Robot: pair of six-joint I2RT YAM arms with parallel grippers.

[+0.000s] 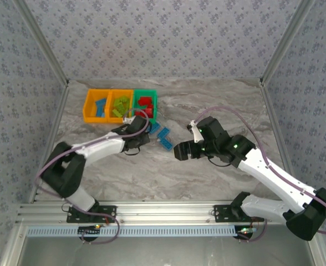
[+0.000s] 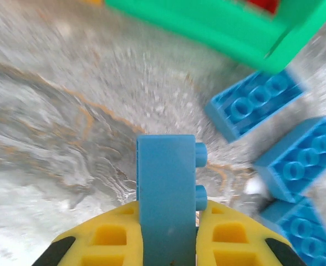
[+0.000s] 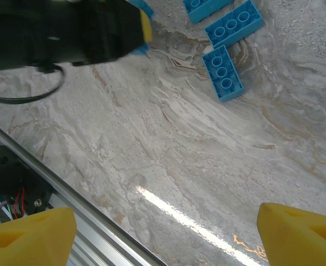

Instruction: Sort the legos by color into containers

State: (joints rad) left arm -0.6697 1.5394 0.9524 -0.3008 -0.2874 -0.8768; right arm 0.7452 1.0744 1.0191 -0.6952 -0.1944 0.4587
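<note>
My left gripper (image 2: 166,215) is shut on a blue lego (image 2: 166,172), held upright between the yellow fingers just above the table. In the top view this gripper (image 1: 144,133) hovers in front of the green bin (image 1: 154,105). Three more blue legos (image 2: 254,105) (image 2: 299,158) (image 2: 302,233) lie on the marble to its right, and the top view shows them as a cluster (image 1: 164,133). The left orange bin (image 1: 87,106) holds blue legos, the middle orange bin (image 1: 120,92) lime green ones, the green bin red ones. My right gripper (image 3: 166,238) (image 1: 179,151) is open over bare table.
The left arm's black wrist (image 3: 69,33) crosses the top left of the right wrist view. An aluminium rail (image 1: 168,210) runs along the near table edge. Patterned walls (image 1: 163,39) close in the back and sides.
</note>
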